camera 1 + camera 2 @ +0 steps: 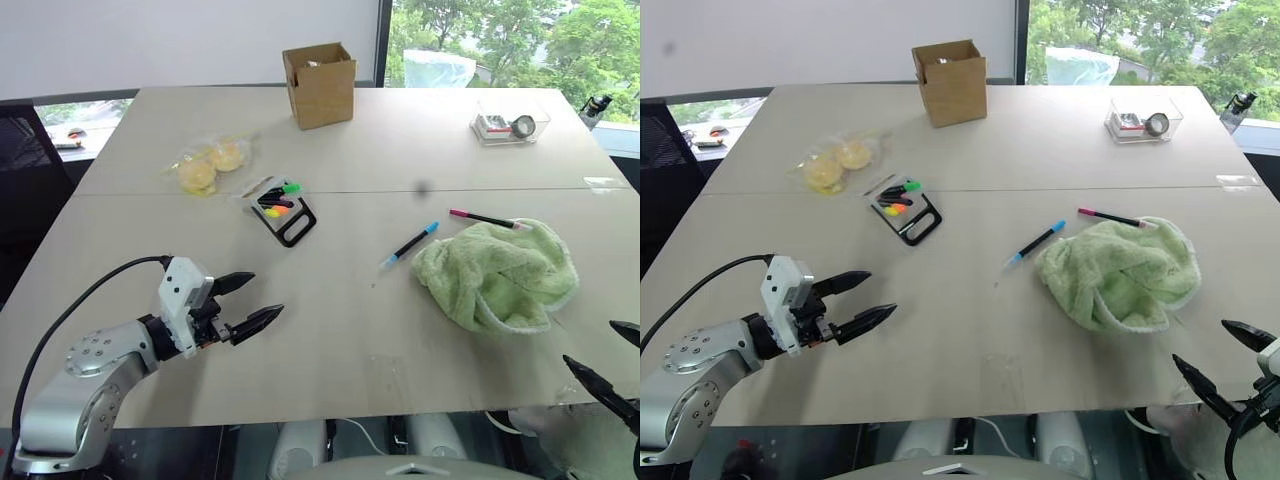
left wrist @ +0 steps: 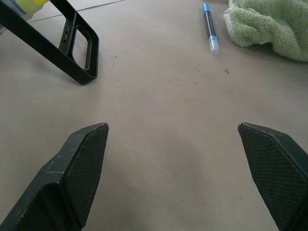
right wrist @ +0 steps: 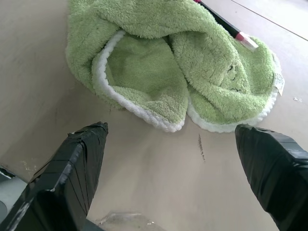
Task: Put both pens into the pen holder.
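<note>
Near the front left of the bench (image 1: 400,140), the left gripper (image 1: 245,303) hangs just above the bare surface with its two black fingers spread wide and nothing between them; it touches no object. At the front right edge, the right gripper (image 1: 1230,358) is likewise spread wide and empty, pointing toward the crumpled green towel (image 1: 497,275). The pen holder (image 1: 285,212) lies on the bench left of centre, with neon highlighters (image 1: 278,200) in it. The blue-capped pen (image 1: 410,245) lies flat and diagonal on open bench between the holder and the towel, close to the towel's left edge. The pink-capped pen (image 1: 487,219) lies along the towel's far edge, its tip end touching or resting on the cloth. Farther back stand a brown cardboard box (image 1: 320,85), a clear plastic container (image 1: 510,125) and a bag of yellow buns (image 1: 208,166). The left wrist view brings the holder's black loop frame and the blue-capped pen close, with open bench between them and the fingers. The right wrist view shows the towel's folds and the pink-capped pen beyond it.
</note>
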Robot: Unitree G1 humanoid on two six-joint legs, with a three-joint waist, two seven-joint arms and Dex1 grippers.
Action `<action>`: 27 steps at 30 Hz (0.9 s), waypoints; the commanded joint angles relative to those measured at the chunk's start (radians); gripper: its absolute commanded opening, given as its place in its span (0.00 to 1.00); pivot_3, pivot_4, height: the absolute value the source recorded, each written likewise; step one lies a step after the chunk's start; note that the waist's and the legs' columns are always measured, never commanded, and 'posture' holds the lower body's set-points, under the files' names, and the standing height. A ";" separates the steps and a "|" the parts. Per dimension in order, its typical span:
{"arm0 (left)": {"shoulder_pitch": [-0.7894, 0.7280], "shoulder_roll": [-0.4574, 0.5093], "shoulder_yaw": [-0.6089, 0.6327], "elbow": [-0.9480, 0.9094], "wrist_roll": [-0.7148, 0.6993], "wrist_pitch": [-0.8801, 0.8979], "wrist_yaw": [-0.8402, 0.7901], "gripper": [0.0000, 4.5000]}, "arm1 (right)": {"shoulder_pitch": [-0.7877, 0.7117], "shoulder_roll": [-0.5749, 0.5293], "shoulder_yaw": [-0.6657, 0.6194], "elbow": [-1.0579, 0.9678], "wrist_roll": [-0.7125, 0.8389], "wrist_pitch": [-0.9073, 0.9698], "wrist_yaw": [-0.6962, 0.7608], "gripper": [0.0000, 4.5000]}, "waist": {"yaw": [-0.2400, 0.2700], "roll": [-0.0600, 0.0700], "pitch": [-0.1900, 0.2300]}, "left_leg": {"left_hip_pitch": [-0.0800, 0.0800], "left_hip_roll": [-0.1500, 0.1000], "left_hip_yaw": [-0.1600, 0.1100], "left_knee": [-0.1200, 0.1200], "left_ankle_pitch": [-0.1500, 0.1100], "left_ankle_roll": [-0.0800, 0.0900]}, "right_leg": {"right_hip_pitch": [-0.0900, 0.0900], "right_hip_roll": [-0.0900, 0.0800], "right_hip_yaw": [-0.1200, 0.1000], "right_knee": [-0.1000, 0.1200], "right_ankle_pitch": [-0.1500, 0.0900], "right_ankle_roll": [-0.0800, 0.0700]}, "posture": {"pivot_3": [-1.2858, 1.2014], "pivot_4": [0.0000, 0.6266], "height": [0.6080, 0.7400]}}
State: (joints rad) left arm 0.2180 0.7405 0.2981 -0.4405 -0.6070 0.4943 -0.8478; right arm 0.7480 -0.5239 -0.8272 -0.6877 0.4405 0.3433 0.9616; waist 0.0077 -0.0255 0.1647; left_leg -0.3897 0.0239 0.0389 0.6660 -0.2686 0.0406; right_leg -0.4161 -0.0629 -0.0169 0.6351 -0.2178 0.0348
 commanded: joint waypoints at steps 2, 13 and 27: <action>-0.074 -0.007 -0.007 -0.022 -0.029 0.008 0.010 1.00 | -0.063 -0.037 0.055 -0.028 0.057 0.060 -0.053 1.00 | 0.006 0.000 0.000 | 0.000 0.000 0.000 0.000 0.000 0.000 | 0.000 0.000 0.000 0.000 0.000 0.000 | 0.52 0.24 1.00; -0.233 -0.009 -0.140 -0.126 -0.053 0.012 -0.029 1.00 | -0.433 -0.271 0.330 -0.121 0.086 0.404 -0.302 1.00 | 0.006 0.002 0.000 | -0.004 -0.001 -0.001 0.003 0.000 0.001 | 0.000 0.006 -0.002 -0.001 0.003 -0.004 | 0.52 0.24 1.00; -0.290 -0.037 -0.227 -0.162 -0.053 -0.003 -0.037 1.00 | -1.004 -0.323 0.862 0.337 -0.017 0.796 -0.431 1.00 | 0.014 0.001 0.000 | -0.008 -0.002 -0.006 0.004 0.000 0.002 | 0.000 0.010 -0.004 -0.003 0.003 -0.004 | 0.52 0.24 1.00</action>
State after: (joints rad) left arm -0.0726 0.7062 0.0626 -0.5726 -0.6597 0.5135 -0.8883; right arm -0.2640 -0.8252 0.0182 -0.3720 0.4510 1.1074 0.5376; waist 0.0212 -0.0249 0.1649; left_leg -0.3979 0.0222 0.0328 0.6696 -0.2684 0.0422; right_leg -0.4159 -0.0533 -0.0211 0.6318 -0.2146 0.0318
